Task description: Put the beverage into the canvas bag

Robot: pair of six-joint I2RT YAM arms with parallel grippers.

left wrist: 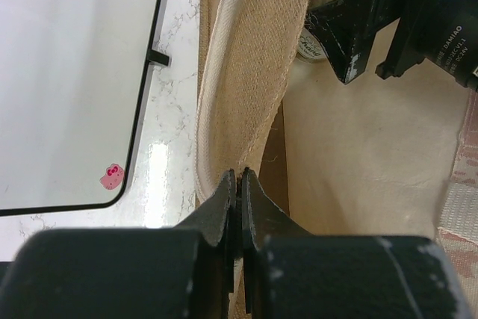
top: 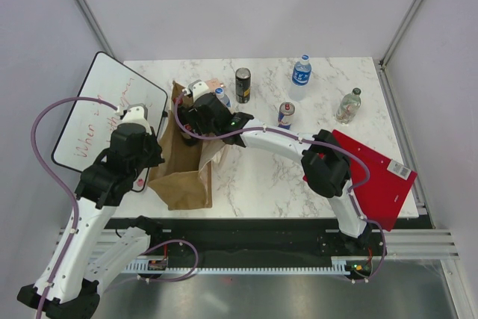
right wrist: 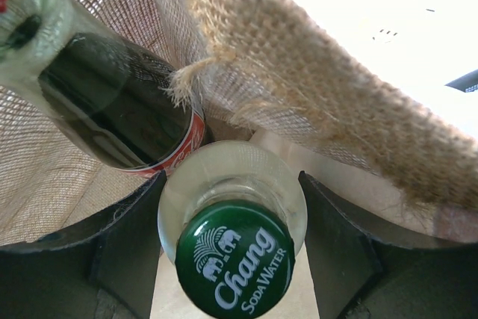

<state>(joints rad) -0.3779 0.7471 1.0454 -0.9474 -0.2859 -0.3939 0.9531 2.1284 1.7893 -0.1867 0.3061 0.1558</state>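
Note:
The tan-brown canvas bag (top: 183,177) stands upright at the table's left, and its woven rim shows in the left wrist view (left wrist: 246,72). My left gripper (left wrist: 239,177) is shut on the bag's near rim, on the bag's left side in the top view (top: 159,138). My right gripper (right wrist: 233,207) reaches down into the bag's open top (top: 198,113). It is shut on a clear glass soda water bottle with a green Chang cap (right wrist: 235,259), upright between its fingers. A dark cola bottle (right wrist: 112,102) leans inside the bag right beside it.
A whiteboard (top: 104,110) lies left of the bag. Behind and to the right stand a black can (top: 243,84), a blue-labelled bottle (top: 302,71), a red-and-blue can (top: 286,114) and a clear glass bottle (top: 348,105). A red folder (top: 377,177) lies at the right front.

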